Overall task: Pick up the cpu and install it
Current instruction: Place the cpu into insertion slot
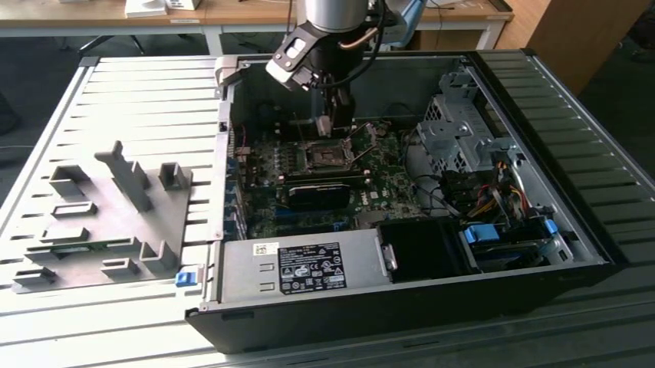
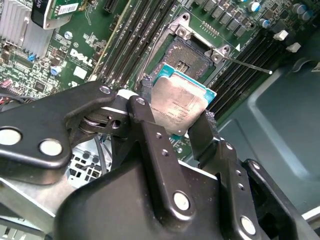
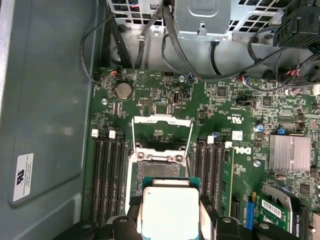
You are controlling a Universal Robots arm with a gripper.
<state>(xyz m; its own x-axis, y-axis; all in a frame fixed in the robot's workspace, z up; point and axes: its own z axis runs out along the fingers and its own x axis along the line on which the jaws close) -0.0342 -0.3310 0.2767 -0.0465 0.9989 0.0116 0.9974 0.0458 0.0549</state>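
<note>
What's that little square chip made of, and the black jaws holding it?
The cpu looks like dull silvery metal on top, with a thin green rim, probably circuit board. The jaws look like matte black metal, bolted together, though hard plastic is possible.

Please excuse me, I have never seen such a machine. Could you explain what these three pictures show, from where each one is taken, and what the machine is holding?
This is one robot arm working inside an open computer case, which lies on a slatted metal table. The exterior view comes from a camera standing apart from the arm and shows the whole scene. Both wrist views come from cameras mounted on the arm itself, so they look closely at the green motherboard. At the arm's end is the gripper: two dark fingers closed on the cpu, a flat square chip with a silvery top. The chip is above the open socket and not yet set into it. On the table, at the exterior view's left, stands a grey holder with several blocks.
</note>
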